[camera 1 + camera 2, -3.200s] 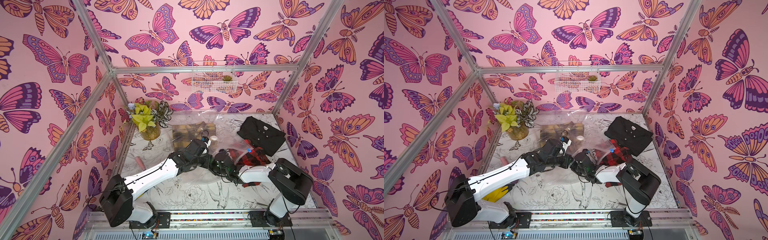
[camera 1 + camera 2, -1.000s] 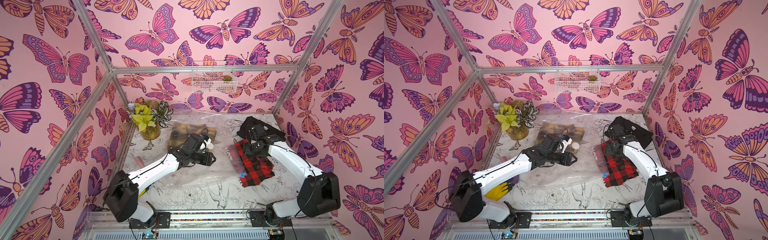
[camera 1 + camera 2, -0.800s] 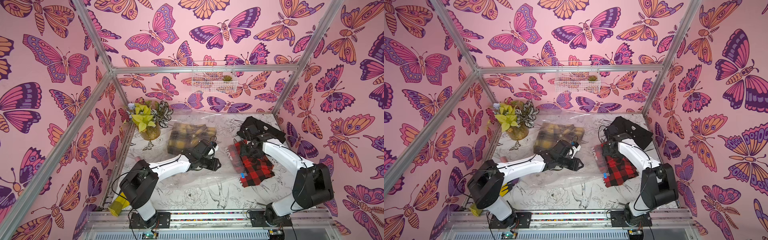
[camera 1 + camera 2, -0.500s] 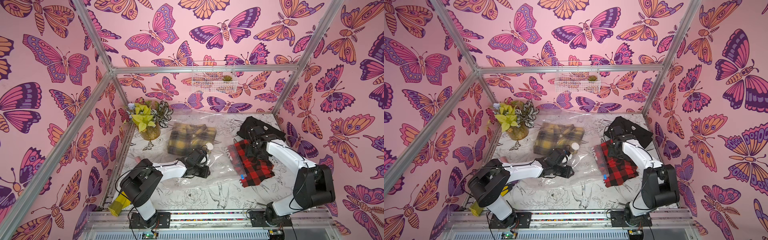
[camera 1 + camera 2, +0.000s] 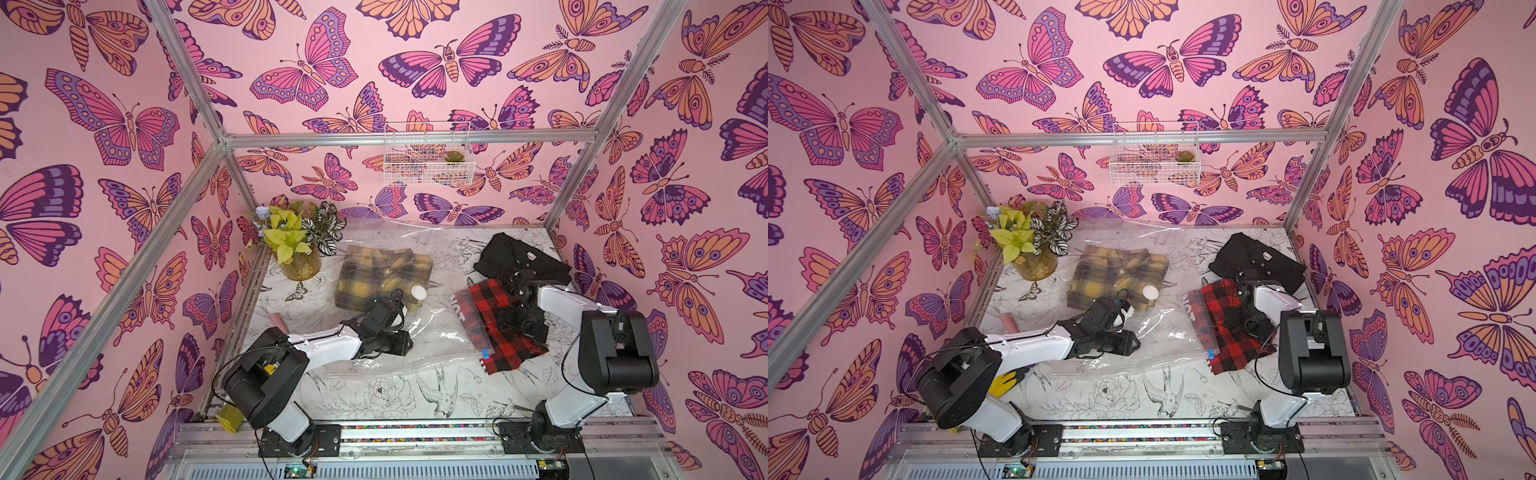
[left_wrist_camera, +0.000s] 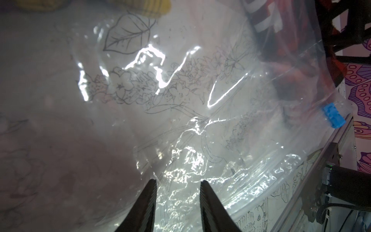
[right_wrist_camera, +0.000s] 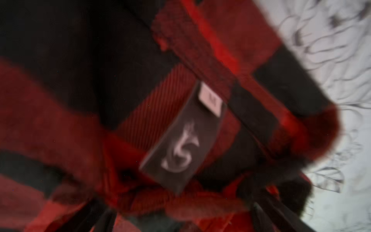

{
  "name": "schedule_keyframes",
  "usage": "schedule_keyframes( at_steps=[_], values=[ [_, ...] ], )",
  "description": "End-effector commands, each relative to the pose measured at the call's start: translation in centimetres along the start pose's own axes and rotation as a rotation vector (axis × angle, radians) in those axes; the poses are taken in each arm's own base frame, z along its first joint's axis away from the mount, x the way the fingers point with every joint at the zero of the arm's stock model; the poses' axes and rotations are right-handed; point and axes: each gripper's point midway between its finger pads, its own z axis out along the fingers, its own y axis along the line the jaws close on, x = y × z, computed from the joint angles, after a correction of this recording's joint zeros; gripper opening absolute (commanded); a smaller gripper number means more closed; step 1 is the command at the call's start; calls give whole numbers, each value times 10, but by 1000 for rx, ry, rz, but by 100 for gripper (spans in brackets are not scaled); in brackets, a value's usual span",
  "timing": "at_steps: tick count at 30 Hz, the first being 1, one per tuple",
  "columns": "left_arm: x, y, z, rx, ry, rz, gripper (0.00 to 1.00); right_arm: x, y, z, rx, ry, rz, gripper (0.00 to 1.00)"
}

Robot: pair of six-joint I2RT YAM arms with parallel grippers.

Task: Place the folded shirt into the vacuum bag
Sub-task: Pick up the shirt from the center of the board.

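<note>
both top views: bright, even, sharp, only faint shadows | left wrist: white glare streaks on bag (image 6: 200, 120), rest dim, hazy | right wrist: dim, shirt (image 7: 80, 124) heavily motion-blurred, unfocused

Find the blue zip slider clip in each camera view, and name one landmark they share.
Top view: blue zip slider clip on the vacuum bag edge, against the red plaid shirt.
Top view: same spot, clip.
Left wrist: on the bag's edge.
Right wrist: not in it.
Shared landmark: the red plaid shirt.
</note>
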Motion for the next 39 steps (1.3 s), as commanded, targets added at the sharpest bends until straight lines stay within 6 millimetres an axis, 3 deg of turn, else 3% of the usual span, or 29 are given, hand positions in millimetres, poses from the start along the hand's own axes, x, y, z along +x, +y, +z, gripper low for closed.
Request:
schedule_keyframes(
  at_steps=[1,2,3,4,6,10,18,26,33,39],
  values=[
    [-11,-15,-11,39,-36,11,39,27,20,29,-127,136,36,92],
    [-13,-16,-12,43,-41,12,39,26,21,30,-146,133,40,86],
    [-13,-18,-14,48,-46,12,39,26,23,29,-167,138,39,70],
    [-14,-19,-16,52,-49,12,39,27,24,29,-181,154,34,45],
    [-16,-22,-21,56,-60,15,39,29,22,27,-174,150,23,22],
    [-26,-28,-34,55,-93,43,39,28,18,3,-160,78,-22,0],
    [-43,-44,-46,83,-134,78,38,19,0,-109,15,-236,-217,0],
    [-71,-62,-73,84,-219,132,36,7,2,-197,101,-424,-377,0],
    [-66,-43,-71,17,-216,109,36,5,48,-264,126,-563,-589,0],
    [-77,-18,-100,-71,-285,46,35,27,111,-287,-65,-569,-761,0]
  ],
)
